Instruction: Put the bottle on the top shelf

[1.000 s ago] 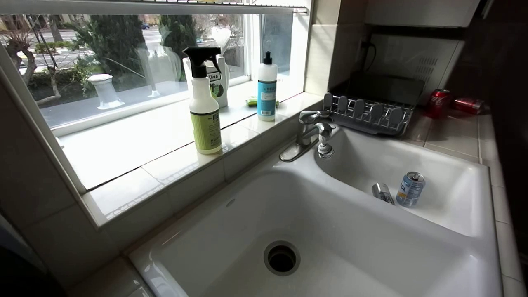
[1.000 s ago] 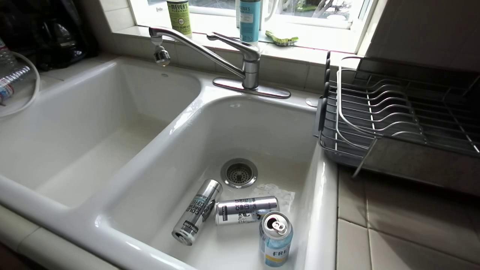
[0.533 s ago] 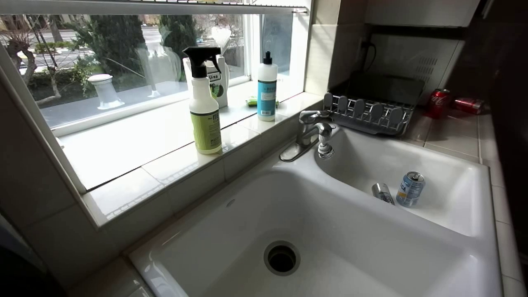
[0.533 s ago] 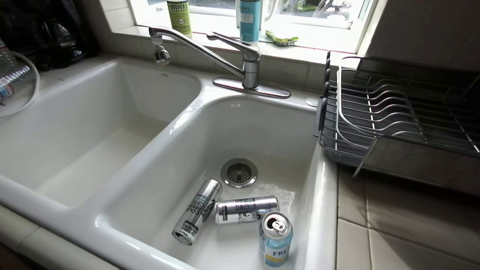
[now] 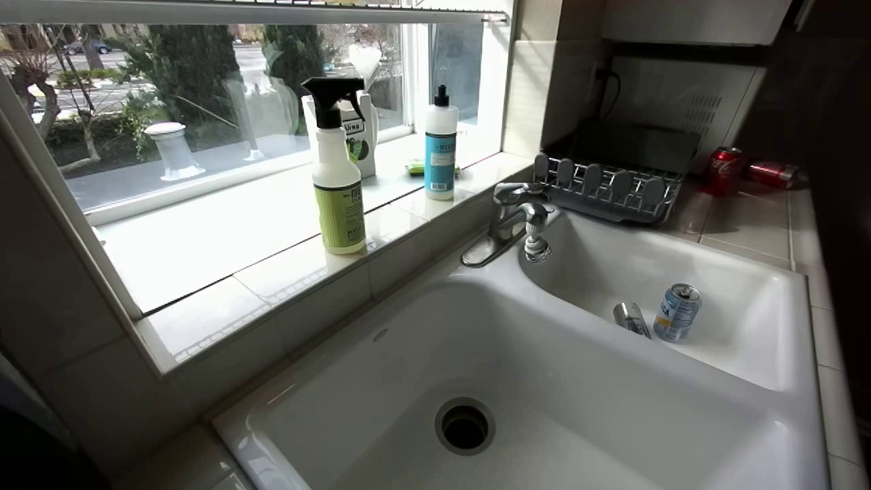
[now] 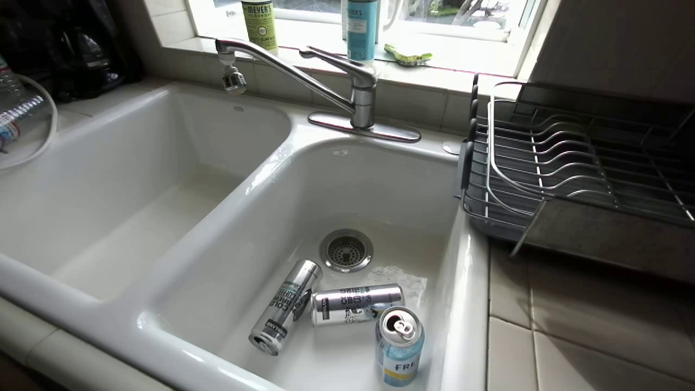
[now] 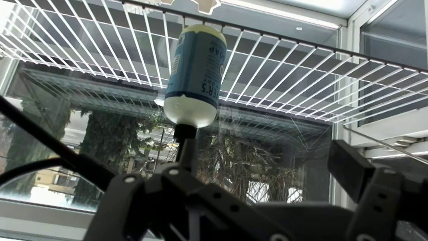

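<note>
- You see "MEYER'S" on the green bottle (image 6: 260, 28).
- "EYER'S" on a teal bottle (image 6: 361, 33).
- "COLD BREW" on a silver can (image 6: 284, 308).
- "FRE" on a blue can (image 6: 400, 353).
- "SOAP", "DAY" on your blue bottle (image 7: 196, 68).

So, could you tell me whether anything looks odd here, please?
Two slim silver metal cans lie on their sides in the white sink, near a standing blue metal can. A sink seems an odd place for them.

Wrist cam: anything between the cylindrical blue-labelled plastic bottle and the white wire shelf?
Nothing visible. That picture looks inverted; the cylindrical blue-labelled plastic bottle appears to stand on the white wire shelf. The open black pincer borders its cap in view; contact unclear.
</note>
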You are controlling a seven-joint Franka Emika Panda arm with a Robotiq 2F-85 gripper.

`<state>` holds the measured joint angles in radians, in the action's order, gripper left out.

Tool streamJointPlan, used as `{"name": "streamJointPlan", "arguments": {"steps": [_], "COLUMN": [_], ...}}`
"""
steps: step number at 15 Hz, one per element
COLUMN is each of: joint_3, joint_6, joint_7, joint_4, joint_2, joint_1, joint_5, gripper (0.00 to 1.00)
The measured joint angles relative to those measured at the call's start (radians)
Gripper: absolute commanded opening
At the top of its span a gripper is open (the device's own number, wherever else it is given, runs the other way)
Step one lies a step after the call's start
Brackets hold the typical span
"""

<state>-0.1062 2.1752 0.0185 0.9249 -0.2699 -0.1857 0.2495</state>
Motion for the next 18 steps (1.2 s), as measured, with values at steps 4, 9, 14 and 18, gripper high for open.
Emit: {"name": "streamJointPlan", "arguments": {"steps": [4, 9, 14, 18], "joint_3": [0.000, -0.003, -0.011, -0.029], "joint_6": [0.002, 0.019, 0.099, 0.219], "joint_7": [0.031, 0.039, 0.039, 0.080], "joint_4": [0.163, 0.376, 0.608, 0.807], "joint_2": [0.118, 0.271, 0.426, 0.552], "joint_1": [0.000, 0.000, -0.005, 0.012], "joint_5": [0.024, 0.026, 0.026, 0.044], "gripper": [1.00, 1.00, 1.00, 1.00]}}
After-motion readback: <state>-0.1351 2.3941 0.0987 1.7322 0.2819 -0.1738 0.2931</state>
